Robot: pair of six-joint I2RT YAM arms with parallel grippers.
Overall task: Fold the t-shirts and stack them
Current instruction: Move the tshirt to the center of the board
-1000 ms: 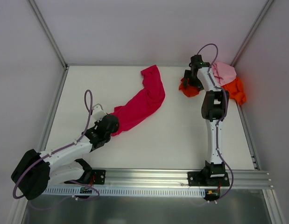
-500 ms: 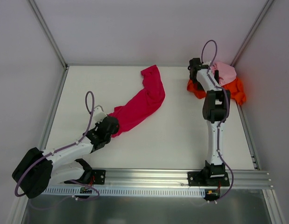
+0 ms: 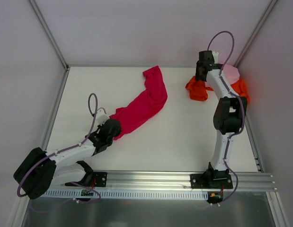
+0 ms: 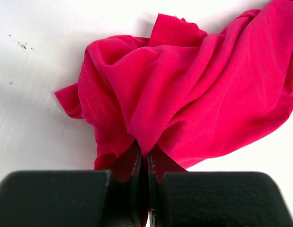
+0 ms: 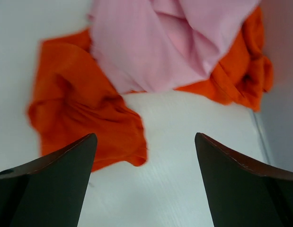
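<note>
While your left gripper (image 4: 147, 158) is pinched tight on the near end of the crimson t-shirt (image 3: 145, 100), which trails in a long band toward the far edge of the table (image 3: 184, 137), your right gripper (image 5: 145, 138) hangs wide apart and empty. Before it, in the far right corner, the pink t-shirt (image 5: 155, 42) lies crumpled on the orange t-shirt (image 5: 75, 104).

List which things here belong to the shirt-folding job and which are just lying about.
Job: crimson shirt, pink shirt, orange shirt.
Not the job: table, rail, walls; all fixtures, none loose.
</note>
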